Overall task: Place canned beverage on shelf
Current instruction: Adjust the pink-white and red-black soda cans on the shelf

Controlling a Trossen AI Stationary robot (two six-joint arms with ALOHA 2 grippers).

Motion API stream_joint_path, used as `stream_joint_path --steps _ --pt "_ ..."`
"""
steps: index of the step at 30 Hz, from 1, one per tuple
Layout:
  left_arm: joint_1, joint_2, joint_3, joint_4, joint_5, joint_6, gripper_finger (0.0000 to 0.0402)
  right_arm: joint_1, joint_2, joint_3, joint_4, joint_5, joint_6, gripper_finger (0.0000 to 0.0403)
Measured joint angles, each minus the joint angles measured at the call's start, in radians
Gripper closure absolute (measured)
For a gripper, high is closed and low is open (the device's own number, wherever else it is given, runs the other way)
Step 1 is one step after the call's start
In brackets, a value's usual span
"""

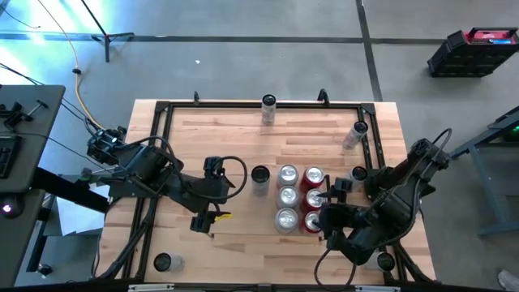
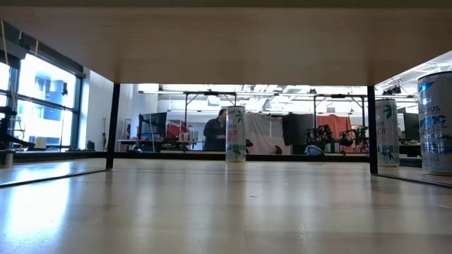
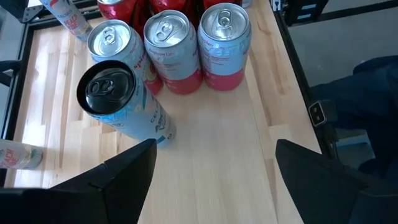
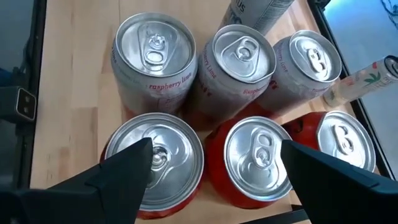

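Six cans stand upright in a tight block on the light-wood shelf [image 1: 235,142]: three silver raspberry-lime cans [image 1: 288,196] and three red cans [image 1: 313,197]. A pale blue can with a black top [image 1: 259,174] stands just left of the block; it also shows in the left wrist view [image 3: 118,99]. My left gripper [image 1: 212,195] is open and empty, left of this can, its fingers pointing toward it [image 3: 214,149]. My right gripper [image 1: 328,212] is open above the red cans [image 4: 258,155] and points down [image 4: 214,149]. I cannot see it touch any can.
Thin black rails [image 3: 292,56] edge the shelf. Single cans stand at the far edge [image 1: 268,104], the near left [image 1: 165,261] and the near right [image 1: 381,261]; a slim can stands at the far right [image 1: 354,134]. A person stands in the room behind [image 2: 214,130].
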Motion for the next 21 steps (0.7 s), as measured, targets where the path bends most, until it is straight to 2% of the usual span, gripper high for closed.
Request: stream_joint_path --steps 21 --pt "-0.001 0.0 0.0 0.0 0.0 -0.018 0.008 -0.004 -0.002 0.0 -0.042 0.001 0.026 0.0061"
